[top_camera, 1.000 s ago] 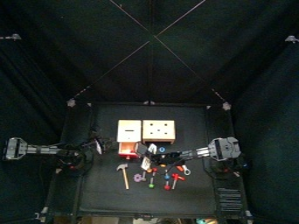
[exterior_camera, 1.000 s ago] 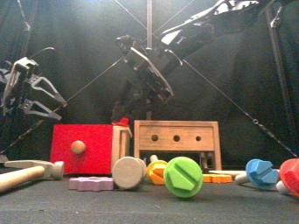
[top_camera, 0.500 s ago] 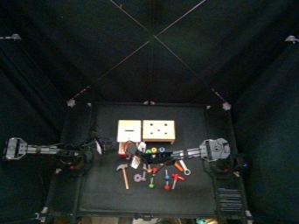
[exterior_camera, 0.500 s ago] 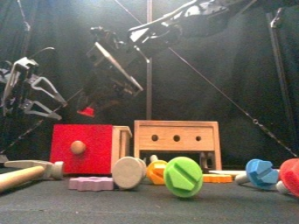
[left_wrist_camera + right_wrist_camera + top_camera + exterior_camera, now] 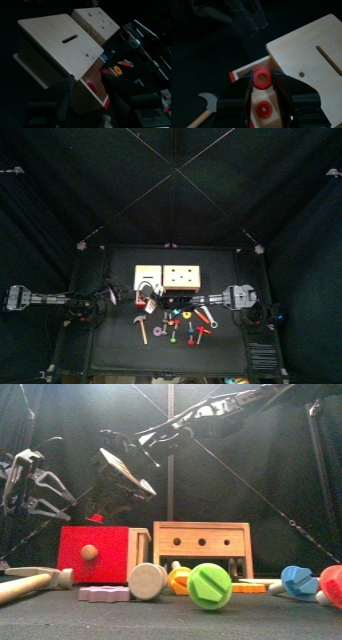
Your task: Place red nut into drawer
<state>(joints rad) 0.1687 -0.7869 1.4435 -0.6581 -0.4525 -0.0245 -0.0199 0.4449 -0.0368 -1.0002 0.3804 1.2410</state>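
Observation:
The red nut (image 5: 262, 80) sits pinched between the jaws of my right gripper (image 5: 263, 76). It hangs just above the drawer's red front (image 5: 246, 71), and the drawer's wooden knob (image 5: 263, 106) shows below it. In the front view the nut (image 5: 96, 517) hangs over the drawer (image 5: 100, 554), near the middle of its top edge. The drawer's pale top with a slot (image 5: 63, 40) fills the left wrist view. My left gripper (image 5: 95, 80) is open and holds nothing. It stays raised to the left of the drawer (image 5: 147, 276).
A wooden box with dark round holes (image 5: 202, 544) stands right of the drawer. Along the front lie a green screw (image 5: 210, 585), a pale disc (image 5: 147, 580), a purple nut (image 5: 104, 593), a blue screw (image 5: 299, 580) and a hammer (image 5: 140, 325).
My right arm has swung leftward from over the loose toys to over the drawer, carrying the red nut. The left arm has stayed where it was.

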